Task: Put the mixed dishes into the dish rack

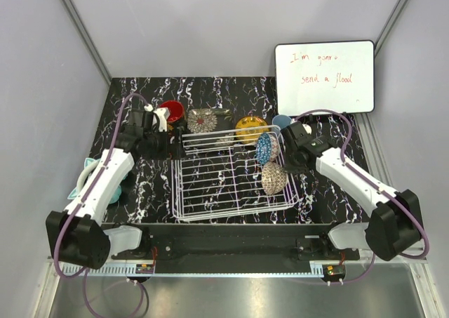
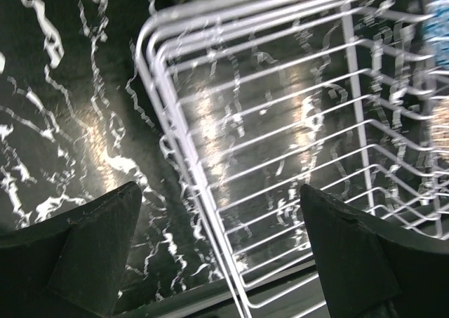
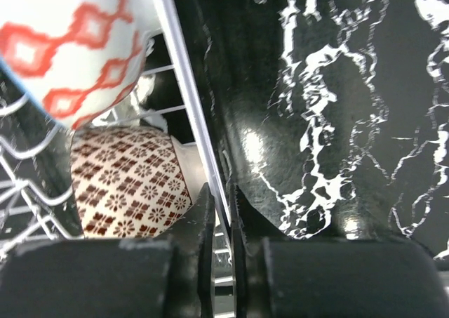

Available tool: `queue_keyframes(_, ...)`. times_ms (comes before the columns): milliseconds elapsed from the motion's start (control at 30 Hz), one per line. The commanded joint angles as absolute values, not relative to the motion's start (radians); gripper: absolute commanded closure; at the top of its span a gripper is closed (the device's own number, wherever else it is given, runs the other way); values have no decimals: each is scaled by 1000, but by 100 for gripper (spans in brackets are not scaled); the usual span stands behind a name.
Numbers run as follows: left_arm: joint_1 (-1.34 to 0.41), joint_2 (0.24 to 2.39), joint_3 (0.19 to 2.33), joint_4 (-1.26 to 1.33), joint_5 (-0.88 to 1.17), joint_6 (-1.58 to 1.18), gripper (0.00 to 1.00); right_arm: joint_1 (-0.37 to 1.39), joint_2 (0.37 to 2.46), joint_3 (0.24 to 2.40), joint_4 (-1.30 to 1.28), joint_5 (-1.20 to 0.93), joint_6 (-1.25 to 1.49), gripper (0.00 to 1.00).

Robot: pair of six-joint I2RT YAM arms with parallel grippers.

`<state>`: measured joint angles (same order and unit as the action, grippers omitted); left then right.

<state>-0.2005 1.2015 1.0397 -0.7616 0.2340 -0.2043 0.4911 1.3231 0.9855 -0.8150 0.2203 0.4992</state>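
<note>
Black, white-veined tabletop (image 1: 151, 188) is shown beneath two robot arms working at a white wire dish rack (image 1: 210, 177). The right gripper (image 3: 221, 195) is seen pinched together on the thin wire of the rack's right rim. Just inside that rim a brown patterned bowl (image 3: 126, 184) is stood on edge, and a blue patterned bowl (image 1: 266, 148) is propped next to it, farther back in the rack. The left gripper (image 2: 219, 191) is held with its fingers wide apart above the rack's left rim, with nothing gripped. Behind the rack, a yellow plate (image 1: 250, 128), a floral saucer (image 1: 203, 120), a red mug (image 1: 170, 112) and a light blue cup (image 1: 282, 121) are left on the table. Teal objects (image 1: 90, 169) are seen at the left edge. A whiteboard (image 1: 324, 76) with red handwriting is stood at the far right.
</note>
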Motion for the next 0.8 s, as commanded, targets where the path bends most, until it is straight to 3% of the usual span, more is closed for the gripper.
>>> queue_keyframes(0,-178,1236,1017,-747,183,-169,1,494,1279,936,-836,160,564,92)
queue_keyframes(300,-178,1242,936,-664,204,-169,1,520,1282,950,-871,127,594,91)
queue_keyframes(500,-178,1255,911,-603,216,-183,1,535,1276,982,-900,89,594,77)
queue_keyframes(600,-178,1276,914,-575,198,-184,1,551,1278,988,-917,52,588,75)
queue_keyframes(700,-176,1311,937,-569,181,-186,1,561,1282,1009,-952,55,575,66)
queue_keyframes(767,-175,1321,948,-569,181,-184,1,561,1270,1035,-1001,72,555,48)
